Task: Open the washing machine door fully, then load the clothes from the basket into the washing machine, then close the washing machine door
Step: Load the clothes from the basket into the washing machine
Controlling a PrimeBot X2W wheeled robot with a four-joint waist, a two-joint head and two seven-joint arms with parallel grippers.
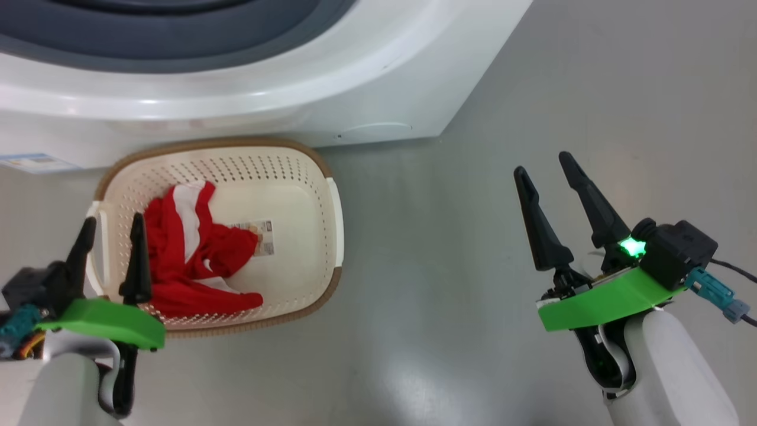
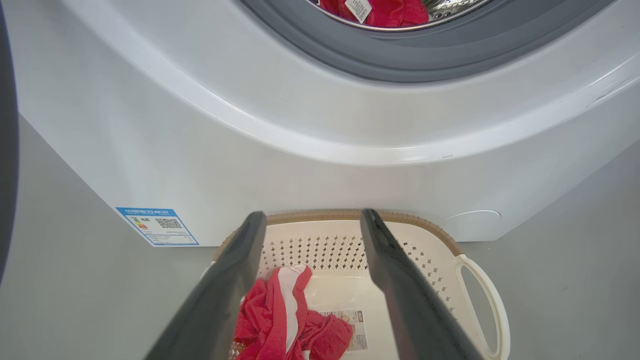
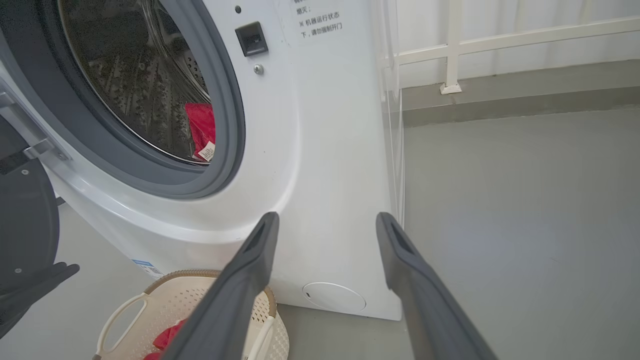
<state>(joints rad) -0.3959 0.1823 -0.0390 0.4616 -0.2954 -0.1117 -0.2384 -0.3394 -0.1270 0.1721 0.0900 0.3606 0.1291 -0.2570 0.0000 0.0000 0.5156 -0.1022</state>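
Observation:
The basket (image 1: 295, 177) stands on the floor against the washing machine (image 1: 378, 89). A red garment with white stripes (image 1: 189, 254) lies in its left half, beside the paper label (image 1: 263, 236). My left gripper (image 1: 113, 220) hangs open over the basket's left handle and holds nothing; between its fingers (image 2: 311, 215) the clothes (image 2: 280, 315) lie below. My right gripper (image 1: 543, 164) is open and empty over bare floor to the right. The washing machine door (image 3: 25, 215) is swung open to the left. Another red garment (image 3: 200, 125) lies inside the steel drum (image 3: 140, 75).
A blue sticker (image 1: 29, 161) and a small round flap (image 1: 375, 127) sit low on the machine's front. Grey floor (image 1: 443, 266) stretches between the basket and my right arm. A white railing (image 3: 500, 45) runs along the wall beyond the machine.

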